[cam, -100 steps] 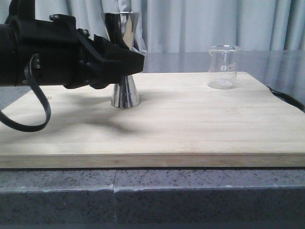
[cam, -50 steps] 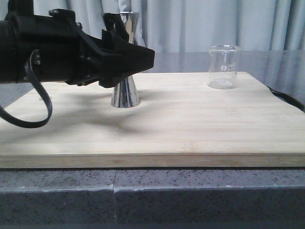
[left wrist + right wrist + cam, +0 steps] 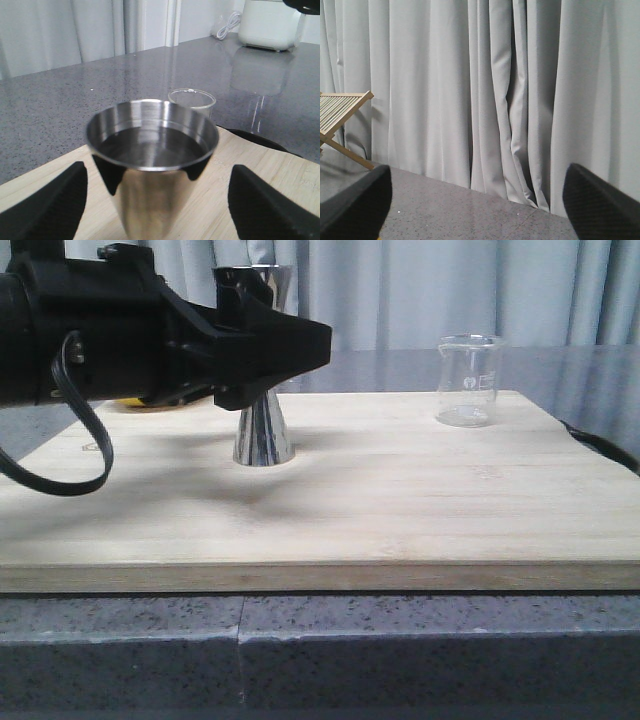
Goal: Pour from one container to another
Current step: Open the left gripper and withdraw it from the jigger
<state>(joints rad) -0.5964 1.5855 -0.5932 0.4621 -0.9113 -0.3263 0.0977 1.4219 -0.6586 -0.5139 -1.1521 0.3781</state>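
Note:
The steel jigger stands upright on the wooden board, left of centre. My left gripper is open at the height of its upper cup. In the left wrist view the jigger stands between the two black fingertips, with a gap on each side. The clear glass beaker stands upright at the board's far right, and its rim shows just behind the jigger. My right gripper is open with nothing between its fingers, facing the curtains and out of the front view.
The board lies on a speckled grey countertop. A black cable runs off its right edge. A white appliance sits far back on the counter. A slatted wooden rack stands beside the grey curtains.
My left gripper has moved slightly up and opened wider, and its open fingers are now on either side of the jigger's upper cup. The jigger and the beaker have not moved.

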